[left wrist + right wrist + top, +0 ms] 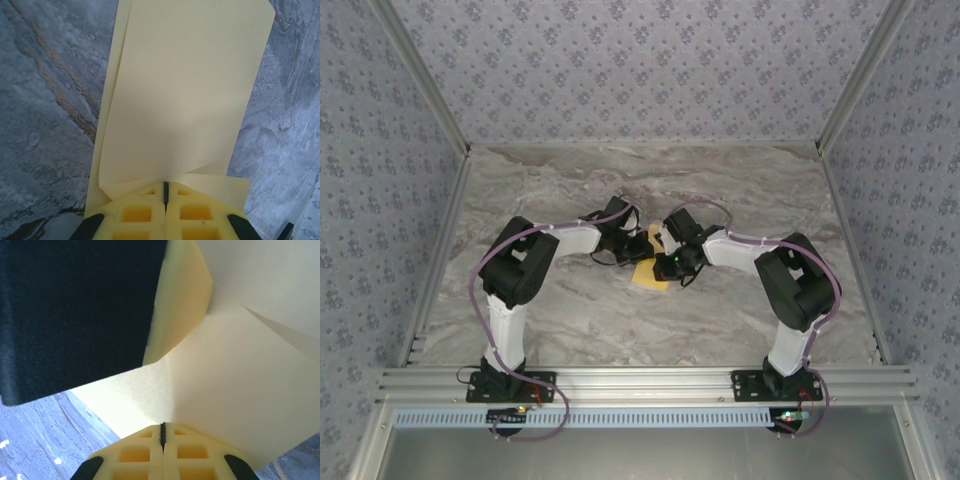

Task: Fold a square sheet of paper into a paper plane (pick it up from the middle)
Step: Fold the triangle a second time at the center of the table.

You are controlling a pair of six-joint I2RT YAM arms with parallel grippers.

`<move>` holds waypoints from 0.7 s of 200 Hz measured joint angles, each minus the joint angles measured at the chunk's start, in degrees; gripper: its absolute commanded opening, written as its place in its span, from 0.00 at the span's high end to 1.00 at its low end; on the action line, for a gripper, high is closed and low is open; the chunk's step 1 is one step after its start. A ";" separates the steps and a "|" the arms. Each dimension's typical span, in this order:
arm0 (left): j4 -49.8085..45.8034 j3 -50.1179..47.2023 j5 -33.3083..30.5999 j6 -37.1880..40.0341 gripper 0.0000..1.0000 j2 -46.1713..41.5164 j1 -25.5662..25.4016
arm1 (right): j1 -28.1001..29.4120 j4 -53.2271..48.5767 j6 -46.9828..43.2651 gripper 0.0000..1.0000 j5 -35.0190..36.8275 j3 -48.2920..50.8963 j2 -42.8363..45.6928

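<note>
The yellow sheet of paper (652,275) is folded over into layers and held up between both grippers at mid-table. In the left wrist view the folded sheet (185,90) stretches away as a long strip with a small flap beside the fingertips. It is not a pointed dart. My left gripper (165,186) is shut on its near edge. My right gripper (162,427) is shut on another edge of the paper (240,380), along a crease. The left gripper's black finger (75,315) looms close above. From above, the left gripper (638,248) and right gripper (668,262) almost touch.
The grey marble table (720,190) spreads around the arms, bounded by patterned walls with aluminium posts at the corners. An aluminium rail (640,380) runs along the near edge by the arm bases. Cables loop over both wrists.
</note>
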State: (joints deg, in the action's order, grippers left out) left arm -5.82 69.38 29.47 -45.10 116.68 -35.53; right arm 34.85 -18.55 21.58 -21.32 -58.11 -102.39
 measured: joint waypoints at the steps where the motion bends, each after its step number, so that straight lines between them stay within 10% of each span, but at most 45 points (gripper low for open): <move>1: 0.00 0.00 0.00 0.00 0.96 0.00 0.00 | 0.00 -0.04 -0.02 0.99 0.00 0.00 0.00; 140: -0.02 0.00 -0.33 -0.57 0.97 0.00 0.00 | -0.74 -1.62 -1.53 0.99 -0.24 0.55 -0.04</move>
State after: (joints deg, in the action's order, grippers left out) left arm -5.85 69.38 29.15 -45.67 116.68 -35.53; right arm 34.11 -20.16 20.05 -21.56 -57.56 -102.43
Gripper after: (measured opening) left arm 0.062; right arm 0.044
